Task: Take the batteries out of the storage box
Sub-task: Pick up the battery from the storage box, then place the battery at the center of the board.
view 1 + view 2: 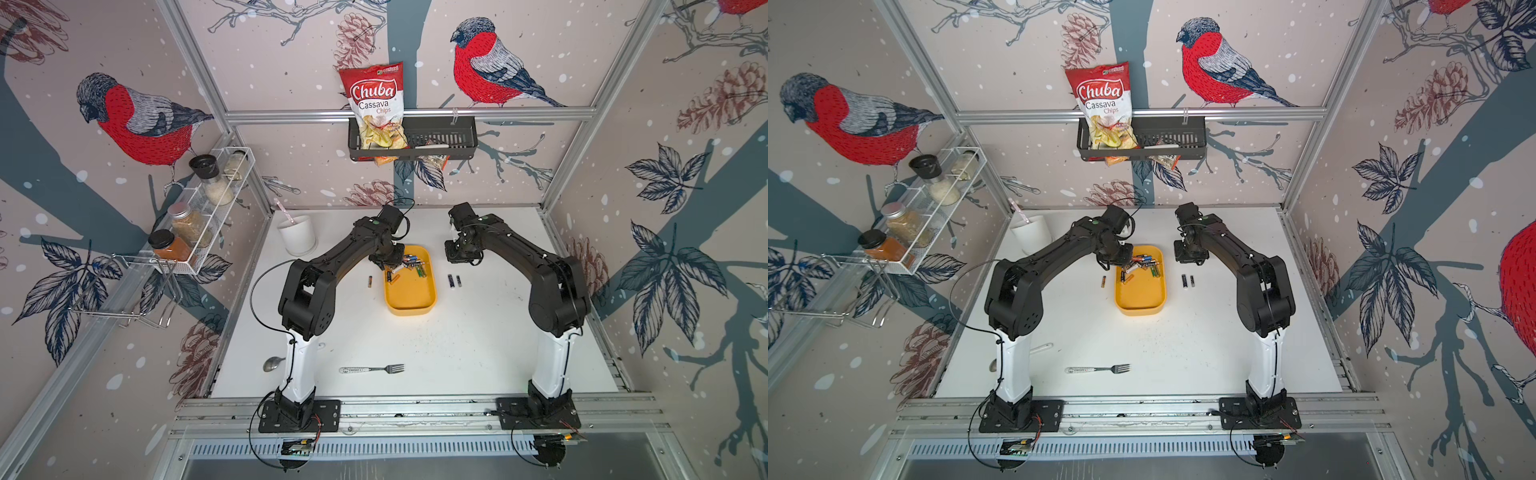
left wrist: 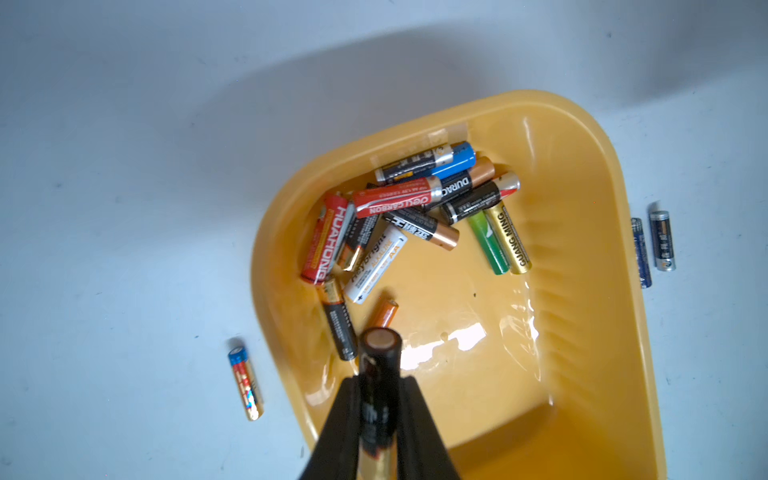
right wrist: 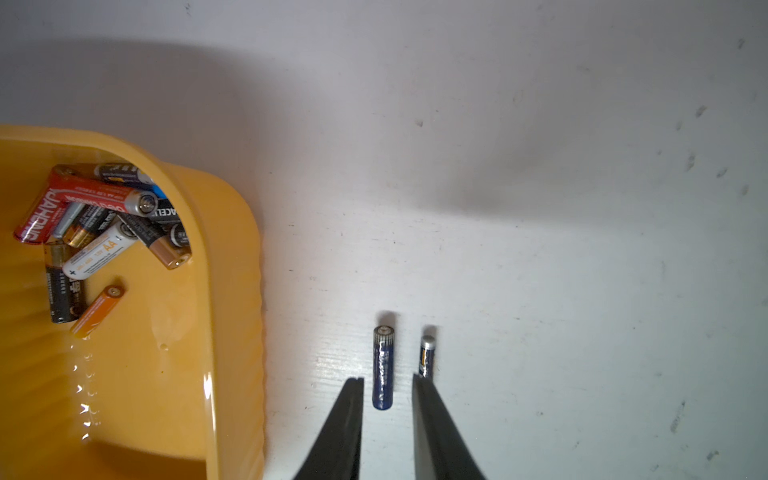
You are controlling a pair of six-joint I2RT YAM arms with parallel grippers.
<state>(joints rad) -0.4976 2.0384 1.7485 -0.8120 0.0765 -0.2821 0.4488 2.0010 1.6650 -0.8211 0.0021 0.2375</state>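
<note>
Holding battery (image 2: 379,374) near storage box (image 2: 582,257) rim

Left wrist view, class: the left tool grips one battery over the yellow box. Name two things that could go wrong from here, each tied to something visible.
1. The left tool pinches the round held battery with its end sticking out beyond the grip; it might slip and drop back into the yellow box.
2. The loose battery on the table lies close beside the box; setting the held one down there could knock it rolling.
</note>
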